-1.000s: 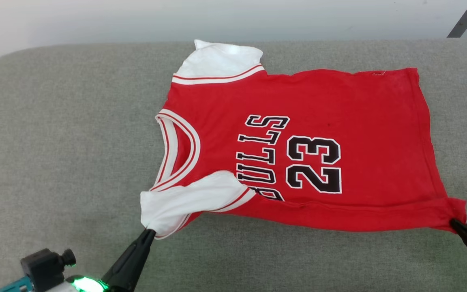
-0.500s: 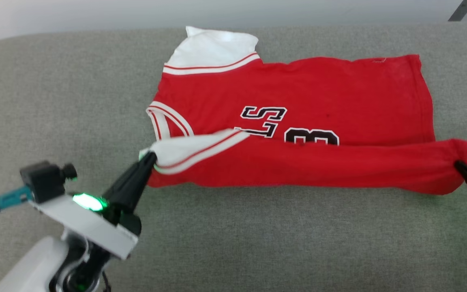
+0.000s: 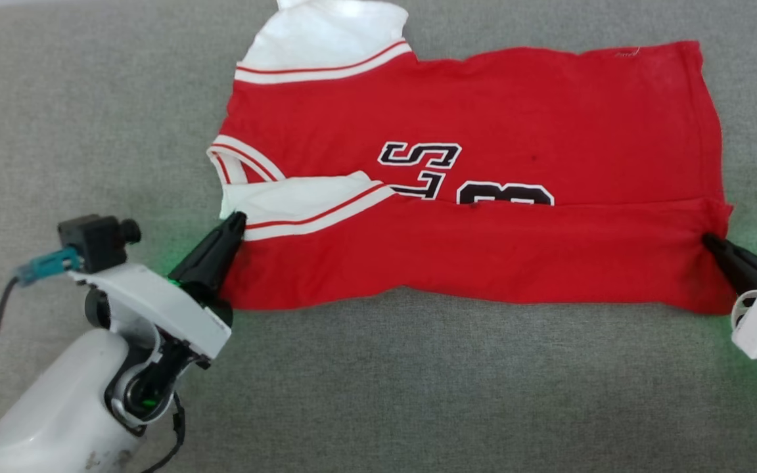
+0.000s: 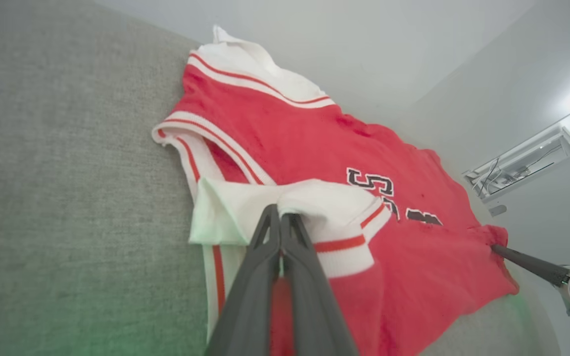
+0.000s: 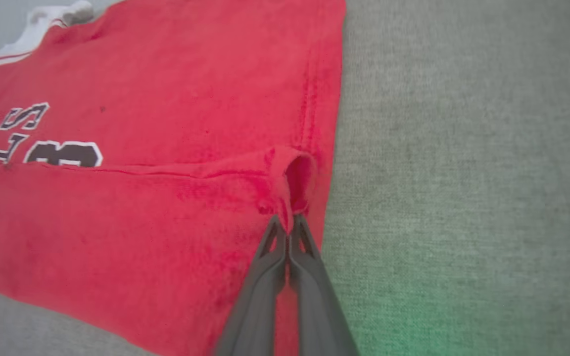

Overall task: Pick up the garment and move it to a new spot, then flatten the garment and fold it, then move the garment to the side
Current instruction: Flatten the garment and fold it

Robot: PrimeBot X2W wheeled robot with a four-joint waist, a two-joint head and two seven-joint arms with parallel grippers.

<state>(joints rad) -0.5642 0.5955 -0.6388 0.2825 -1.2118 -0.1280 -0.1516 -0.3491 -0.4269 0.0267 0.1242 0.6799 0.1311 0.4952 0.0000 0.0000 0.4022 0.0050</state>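
Note:
The garment (image 3: 483,112), a red jersey T-shirt with white sleeves, lies on the grey cushioned surface (image 3: 89,131), its near edge folded over the black print so only part of the lettering shows. My left gripper (image 3: 236,218) is shut on the white near sleeve (image 4: 245,207) at the fold's left end. My right gripper (image 3: 708,240) is shut on the red hem corner (image 5: 292,173) at the fold's right end. In the left wrist view the dark fingers (image 4: 265,257) pinch white cloth; in the right wrist view the fingers (image 5: 275,267) pinch red cloth.
Grey surface (image 3: 418,394) stretches in front of the garment and to its left. A pale wall (image 4: 364,49) rises behind the surface's far edge. The far white sleeve (image 3: 326,33) reaches the top of the head view.
Both grippers have carried the garment's near edge away from me, folding it over the print. The head camera has tilted down, so the surface's far edge has left the picture.

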